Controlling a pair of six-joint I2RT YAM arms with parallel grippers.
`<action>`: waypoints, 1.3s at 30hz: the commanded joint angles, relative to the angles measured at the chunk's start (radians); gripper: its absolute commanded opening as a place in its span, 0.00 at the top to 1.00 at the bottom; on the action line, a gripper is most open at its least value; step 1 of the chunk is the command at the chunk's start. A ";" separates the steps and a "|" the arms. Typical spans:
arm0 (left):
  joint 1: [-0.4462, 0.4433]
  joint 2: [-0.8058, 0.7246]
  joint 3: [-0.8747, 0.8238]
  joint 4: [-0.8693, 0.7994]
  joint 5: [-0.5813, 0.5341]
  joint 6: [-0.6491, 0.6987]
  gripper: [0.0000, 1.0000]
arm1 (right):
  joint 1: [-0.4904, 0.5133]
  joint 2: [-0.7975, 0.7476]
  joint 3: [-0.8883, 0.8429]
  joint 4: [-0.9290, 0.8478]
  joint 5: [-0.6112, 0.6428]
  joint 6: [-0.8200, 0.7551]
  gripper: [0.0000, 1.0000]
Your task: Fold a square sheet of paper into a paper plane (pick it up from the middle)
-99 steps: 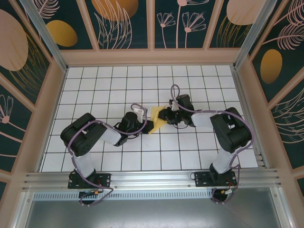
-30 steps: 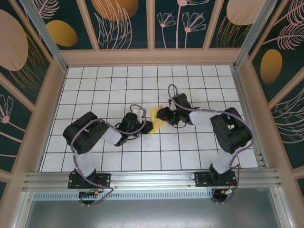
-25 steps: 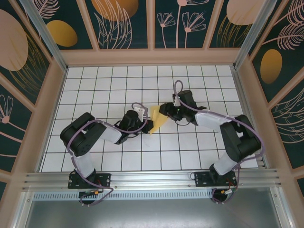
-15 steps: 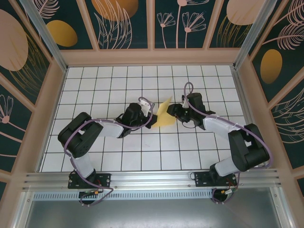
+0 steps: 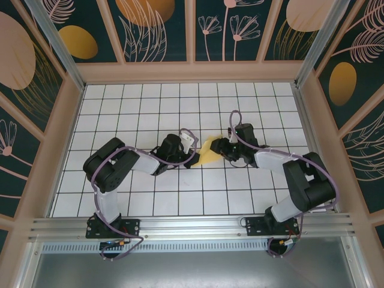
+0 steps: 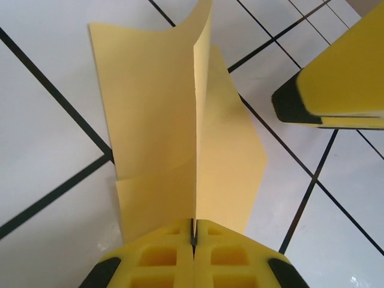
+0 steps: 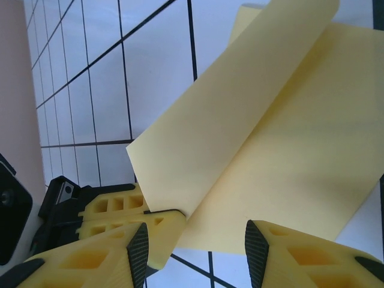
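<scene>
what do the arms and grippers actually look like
Both arms, left arm and right arm, have black joint housings with pale grey links, and a purple cable loops along each. The left gripper and right gripper have yellow fingers with moulded rectangular pockets and black edges.

The tabletop (image 5: 120,102) is a white surface ruled by thin black lines into square tiles, boxed in by a pale peach frame (image 5: 192,72) along its 9, 12 and 3 o'clock edges. Above the frame rise dark teal wall panels (image 5: 162,36) painted with orange ovals (image 5: 78,42) and thin line-drawn flowers and leaves. At 6 o'clock a ribbed aluminium rail (image 5: 192,227) crosses the near edge, with a grey metal sheet (image 5: 192,270) just below it.
</scene>
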 commanded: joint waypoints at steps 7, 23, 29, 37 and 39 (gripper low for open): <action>-0.005 0.034 -0.006 0.115 0.033 -0.149 0.95 | 0.014 0.079 0.015 0.073 -0.044 0.015 0.51; -0.005 0.042 0.029 0.039 0.036 -0.154 0.95 | 0.017 0.157 0.055 0.124 -0.086 0.014 0.51; -0.005 0.050 0.045 0.010 0.038 -0.142 0.96 | 0.017 0.187 0.076 0.107 -0.079 0.010 0.51; -0.004 0.056 0.067 -0.026 0.041 -0.129 0.94 | 0.018 0.217 0.099 0.020 -0.015 0.011 0.52; -0.004 0.056 0.074 -0.036 0.041 -0.130 0.92 | 0.017 0.227 0.108 -0.013 0.012 0.009 0.54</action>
